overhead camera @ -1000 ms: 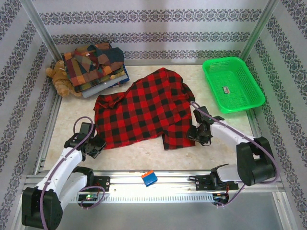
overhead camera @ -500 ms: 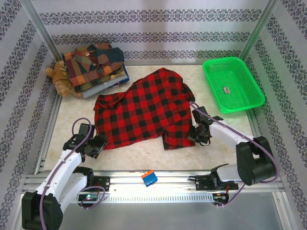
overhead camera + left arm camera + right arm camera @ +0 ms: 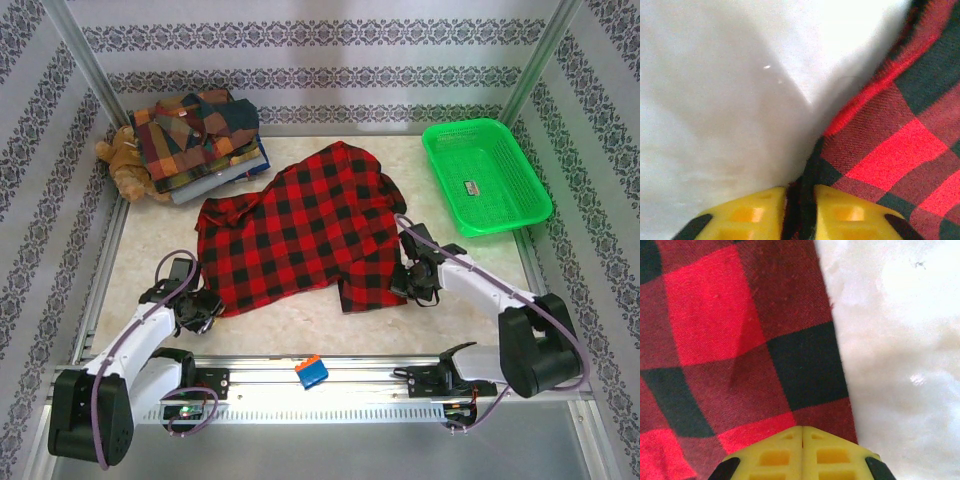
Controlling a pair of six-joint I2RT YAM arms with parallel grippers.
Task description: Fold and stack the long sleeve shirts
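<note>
A red-and-black check shirt (image 3: pixel 300 235) lies spread flat in the middle of the table. My left gripper (image 3: pixel 205 305) is at its near-left corner. In the left wrist view the gripper (image 3: pixel 800 200) is closing on a dark bunched fold of the shirt (image 3: pixel 890 150). My right gripper (image 3: pixel 415 283) is at the shirt's near-right hem. In the right wrist view its gripper (image 3: pixel 802 432) has the yellow fingertips pressed together on the shirt (image 3: pixel 740 340), close to the cloth's edge. A stack of folded patchwork plaid shirts (image 3: pixel 200 135) sits at the back left.
A brown teddy bear (image 3: pixel 125 160) leans beside the folded stack at the back left. A green plastic basket (image 3: pixel 485 175) stands at the back right. A small blue-and-orange block (image 3: pixel 311 372) sits on the front rail. Pale tabletop (image 3: pixel 300 320) shows in front of the shirt.
My left gripper opened, shifted slightly toward the shirt's corner and is now closing on it. My right gripper closed on the hem and has stayed in place.
</note>
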